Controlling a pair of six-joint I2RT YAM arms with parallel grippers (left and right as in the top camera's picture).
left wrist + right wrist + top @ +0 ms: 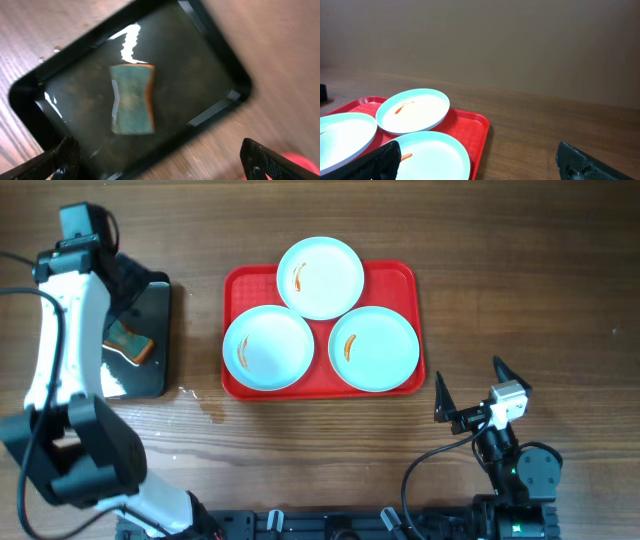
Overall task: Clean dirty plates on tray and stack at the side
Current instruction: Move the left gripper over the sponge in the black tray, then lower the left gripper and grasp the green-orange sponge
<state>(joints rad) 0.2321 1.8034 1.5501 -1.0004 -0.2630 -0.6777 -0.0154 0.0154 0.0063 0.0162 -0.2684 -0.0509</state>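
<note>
My left pincer [157,150] is wide open and holds nothing. It hangs over the black tray [195,75] by the left edge of the table [300,450], right above a blue-green sponge [132,100] lying in it. My right pincer [470,385] is open and empty too, near the front right corner. The red tray [240,285] sits in the middle, toward the back edge. On it lie the back plate [320,277], the left plate [268,347] and the right plate [374,347], close together, each with a small orange smear.

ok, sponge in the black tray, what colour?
Sponge: teal top, orange edge; clearest in left wrist.
</note>
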